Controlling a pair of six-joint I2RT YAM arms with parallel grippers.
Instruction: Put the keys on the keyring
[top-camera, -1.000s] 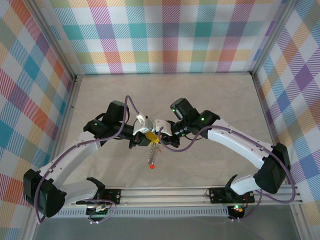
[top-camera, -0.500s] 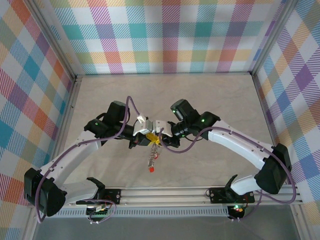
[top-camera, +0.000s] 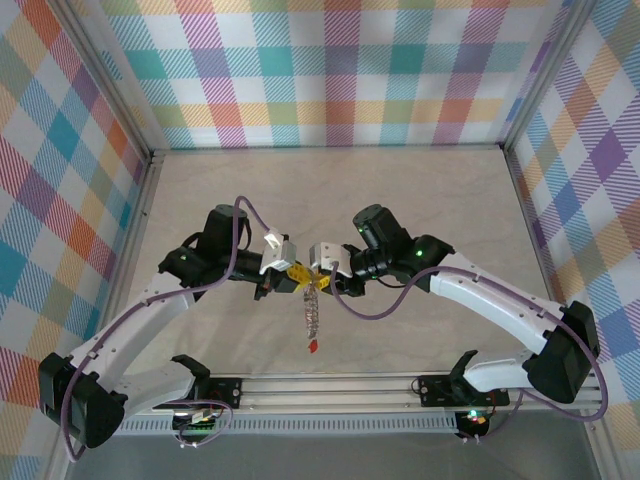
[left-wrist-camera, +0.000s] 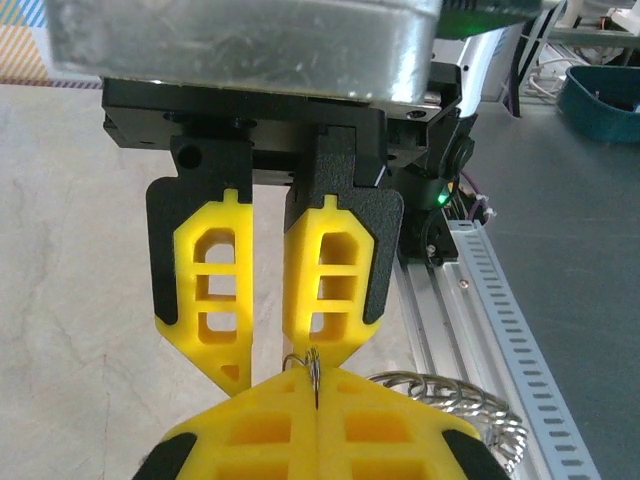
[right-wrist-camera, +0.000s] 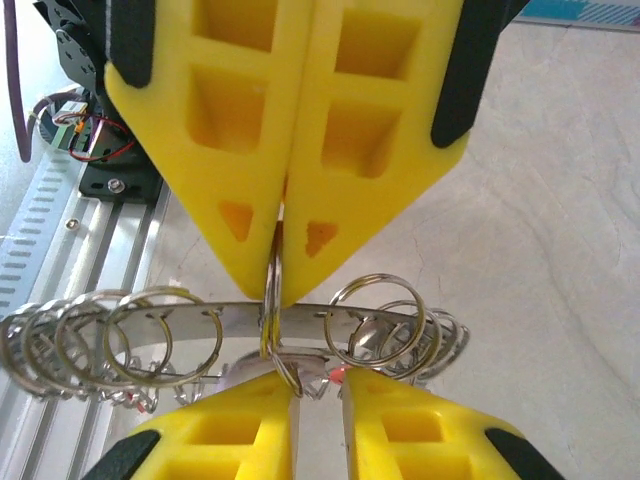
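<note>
The keyring (top-camera: 313, 312), a silvery band strung with several split rings, hangs in mid-air between the two arms, with a red key (top-camera: 313, 346) dangling at its bottom end. My left gripper (top-camera: 297, 274) is shut on one thin split ring at the keyring's top; the left wrist view shows that ring pinched between its yellow tips (left-wrist-camera: 318, 385). My right gripper (top-camera: 318, 278) faces it tip to tip. In the right wrist view its jaws (right-wrist-camera: 318, 400) stand a narrow gap apart just under the keyring's band (right-wrist-camera: 190, 318), a small ring resting against one finger (right-wrist-camera: 255, 420). A red speck (right-wrist-camera: 341, 373) shows behind.
The beige tabletop (top-camera: 330, 200) lies under the hanging keyring. A slotted aluminium rail (top-camera: 400, 385) carrying the arm bases runs along the near edge. Plaid walls (top-camera: 330, 70) close in the back and both sides.
My right gripper's jaws have parted from shut to a narrow gap. Both grippers have drawn slightly apart sideways, and the keyring with the red key now hangs a little lower.
</note>
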